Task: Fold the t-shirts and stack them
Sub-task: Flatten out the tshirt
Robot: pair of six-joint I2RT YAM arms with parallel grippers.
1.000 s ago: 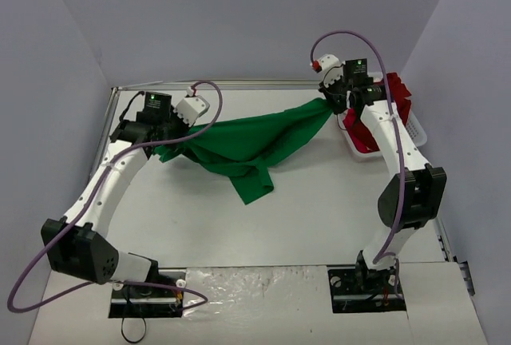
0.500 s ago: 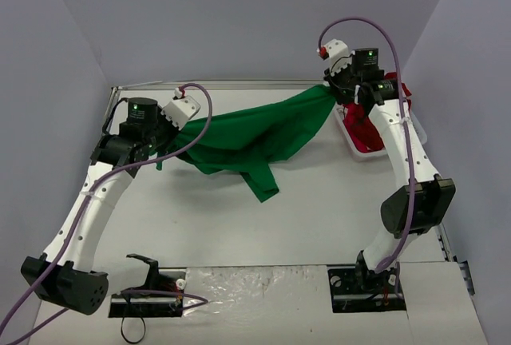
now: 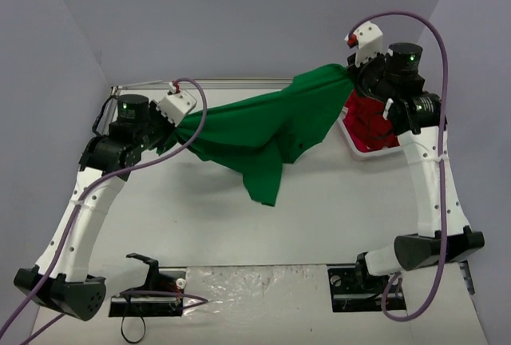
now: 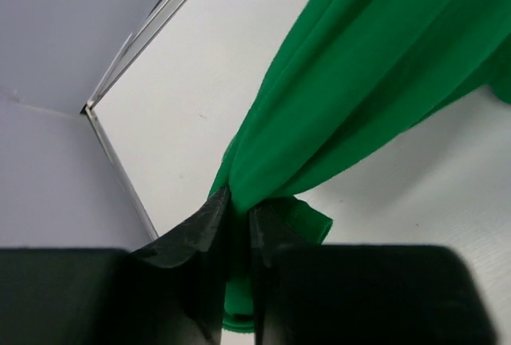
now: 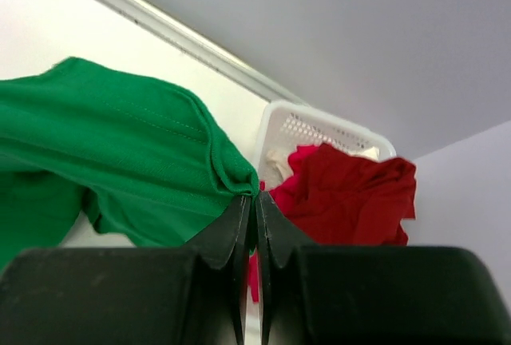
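The green t-shirt (image 3: 263, 125) hangs in the air, stretched between both grippers, with one end drooping to a point over the table. My left gripper (image 3: 177, 125) is shut on its left end (image 4: 263, 177). High at the right, my right gripper (image 3: 351, 73) is shut on the other end (image 5: 160, 161). The red t-shirt (image 3: 369, 121) lies bunched in the white basket (image 3: 355, 152); in the right wrist view it (image 5: 351, 193) sits just past the fingertips.
The white lattice basket (image 5: 319, 129) stands at the table's far right. A metal rail (image 3: 231, 84) runs along the back edge, with grey walls behind and on both sides. The arm bases are at the near edge.
Both arms have risen, the right one most, lifting the green t-shirt off the table and pulling it tauter. The right gripper moved up and to the right, above the basket.
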